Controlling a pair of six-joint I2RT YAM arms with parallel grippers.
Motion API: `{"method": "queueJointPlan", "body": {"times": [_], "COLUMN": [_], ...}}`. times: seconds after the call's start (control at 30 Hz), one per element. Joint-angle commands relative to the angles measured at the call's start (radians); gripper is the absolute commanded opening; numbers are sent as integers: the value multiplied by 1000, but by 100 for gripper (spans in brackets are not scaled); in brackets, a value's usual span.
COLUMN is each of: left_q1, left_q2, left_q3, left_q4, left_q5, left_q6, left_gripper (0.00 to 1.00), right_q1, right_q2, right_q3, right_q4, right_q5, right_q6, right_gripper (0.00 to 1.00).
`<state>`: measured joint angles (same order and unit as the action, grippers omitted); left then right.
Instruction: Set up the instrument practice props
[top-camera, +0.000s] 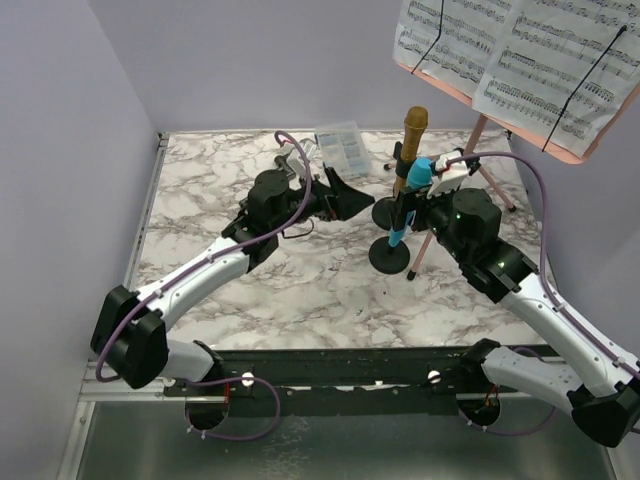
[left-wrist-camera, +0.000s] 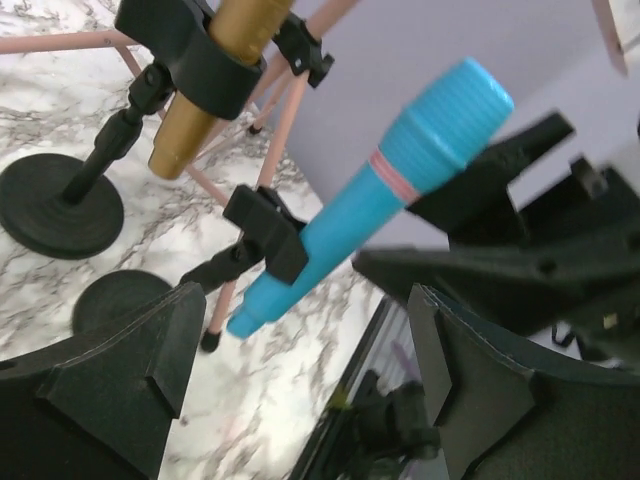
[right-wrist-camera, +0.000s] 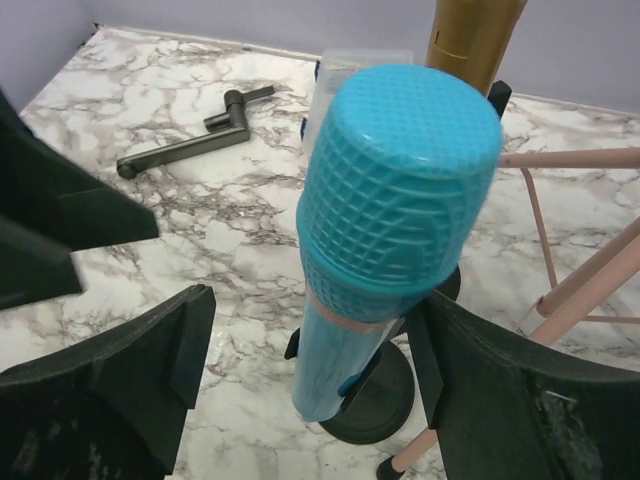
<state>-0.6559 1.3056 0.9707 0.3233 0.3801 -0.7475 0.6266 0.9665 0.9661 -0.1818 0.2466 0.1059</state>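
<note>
The blue microphone (top-camera: 414, 190) stood head-up, leaning a little, in the clip of the near black round-based pole (top-camera: 391, 257) at the right middle of the marble desk (top-camera: 300, 290). Just behind it the gold microphone (top-camera: 413, 135) sat in the clip of the second black pole (top-camera: 386, 212), the two round bases close together. The rose-gold tripod legs (right-wrist-camera: 570, 158) spread out just beside and behind both poles, one leg coming down next to the near base. Above them, at the far right, the pink music rack (top-camera: 585, 152) carried white printed music pages (top-camera: 540, 60) under two thin black retaining arms. A small clear plastic box (top-camera: 340, 147) lay at the far edge of the desk, and a dark cranked metal bar (right-wrist-camera: 190, 142) lay to its left.

The right tool (right-wrist-camera: 305, 330) had its jaws spread around the blue microphone's body, with a clear gap on one side; on the other side, contact could not be told. The left tool (top-camera: 340, 197) hung to the left of the poles, jaws wide apart, holding nothing.
</note>
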Motion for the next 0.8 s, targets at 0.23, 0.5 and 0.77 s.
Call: {"method": "queueJointPlan", "body": {"times": [0.23, 0.5, 0.77], "left_q1": [-10, -227, -354], "left_q2": [127, 108, 228], "left_q3": [130, 43, 101], "left_q4": [42, 55, 56], "left_q5": [-38, -315, -619], "left_q6": [-192, 101, 235], "left_gripper": [86, 93, 94], "right_q1": [0, 0, 0], "right_q2": [-59, -177, -345], "right_q3": [75, 16, 8], "right_q4": [-114, -173, -308], "right_q5": [-38, -61, 51], "right_q6": [66, 215, 363], "right_gripper": [94, 96, 100]}}
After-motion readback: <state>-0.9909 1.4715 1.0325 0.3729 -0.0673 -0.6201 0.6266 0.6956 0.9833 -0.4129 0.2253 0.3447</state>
